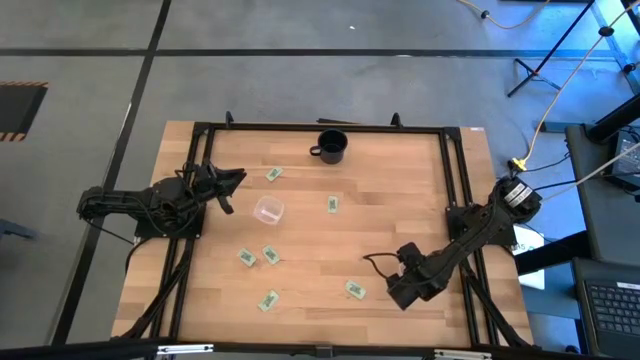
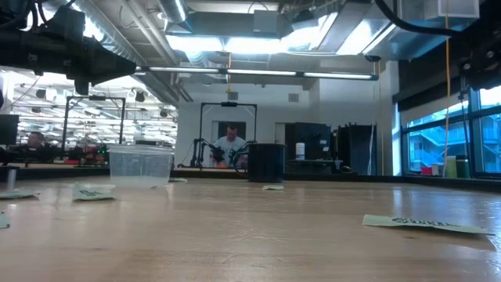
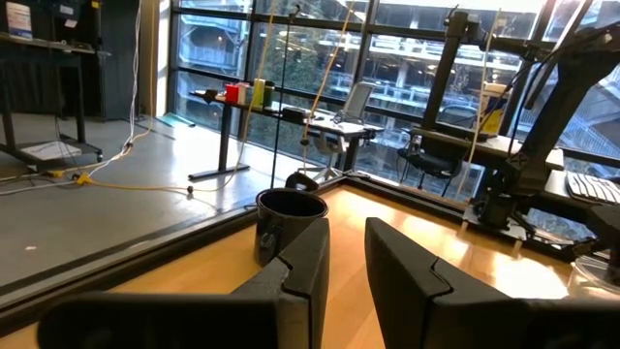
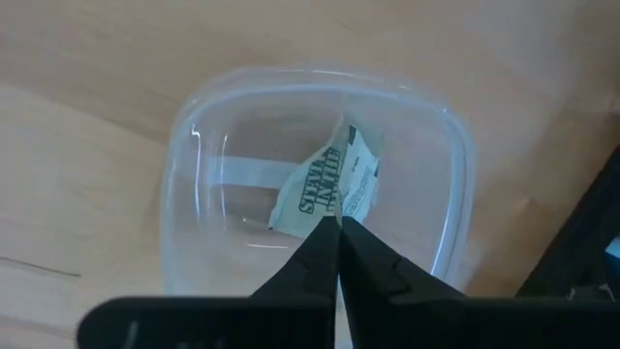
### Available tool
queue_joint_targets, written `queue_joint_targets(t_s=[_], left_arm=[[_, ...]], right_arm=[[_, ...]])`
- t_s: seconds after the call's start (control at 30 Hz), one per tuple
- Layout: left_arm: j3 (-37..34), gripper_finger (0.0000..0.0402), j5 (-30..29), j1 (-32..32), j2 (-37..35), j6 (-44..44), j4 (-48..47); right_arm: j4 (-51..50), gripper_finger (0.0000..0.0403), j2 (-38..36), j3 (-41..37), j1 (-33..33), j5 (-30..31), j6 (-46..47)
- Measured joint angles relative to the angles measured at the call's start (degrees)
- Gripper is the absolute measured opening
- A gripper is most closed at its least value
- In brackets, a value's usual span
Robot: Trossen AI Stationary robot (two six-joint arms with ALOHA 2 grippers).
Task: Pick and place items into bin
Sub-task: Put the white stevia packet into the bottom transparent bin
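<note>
Several small green-and-white packets lie flat on the wooden table (image 1: 300, 280), among them one (image 1: 274, 174) near the left gripper and one (image 1: 355, 290) beside the right gripper. A clear plastic bin (image 1: 268, 210) stands left of centre. My left gripper (image 1: 235, 180) is open and empty, raised and level beside the bin; it also shows in the left wrist view (image 3: 347, 281). My right gripper (image 1: 392, 292) is near the table's near right in the high view. In the right wrist view it (image 4: 337, 233) is shut, with a packet (image 4: 329, 189) at its fingertips over the clear bin (image 4: 194, 155). My right gripper pinches the packet's near end (image 4: 332, 219) between its two fingertips, pointing down from above. The packet hangs tilted below the fingers, inside the outline of the bin's rim. I cannot tell whether its far end rests on the bin's floor.
A black mug (image 1: 330, 146) stands at the far middle of the table and shows in the left wrist view (image 3: 286, 225). A black frame (image 1: 450, 170) runs around the table's edges. In the low view, people sit at benches in the room behind.
</note>
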Motion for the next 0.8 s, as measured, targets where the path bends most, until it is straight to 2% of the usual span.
queue_joint_targets(t_s=[0.13, 0.37, 0.5, 0.63, 0.73, 0.8], left_arm=[[0.0, 0.0065, 0.0, 0.0, 0.0, 0.0, 0.0], [0.0, 0.0065, 0.0, 0.0, 0.0, 0.0, 0.0], [0.0, 0.0065, 0.0, 0.0, 0.0, 0.0, 0.0], [0.0, 0.0065, 0.0, 0.0, 0.0, 0.0, 0.0], [0.0, 0.0065, 0.0, 0.0, 0.0, 0.0, 0.0], [0.0, 0.0065, 0.0, 0.0, 0.0, 0.0, 0.0]], right_arm=[[-0.1, 0.0032, 0.0, 0.0, -0.1, 0.0, 0.0], [-1.5, 0.0097, -1.0, 0.5, -0.1, 0.1, 0.3], [-3.4, 0.0113, -2.6, 2.8, -0.1, 1.5, 0.2], [-10.9, 0.0115, -4.0, 6.7, -0.2, 5.1, -0.7], [-19.8, 0.0116, -4.9, 10.4, -0.9, 5.1, -4.2], [-22.3, 0.0116, -5.1, 12.8, -1.5, 5.8, -4.2]])
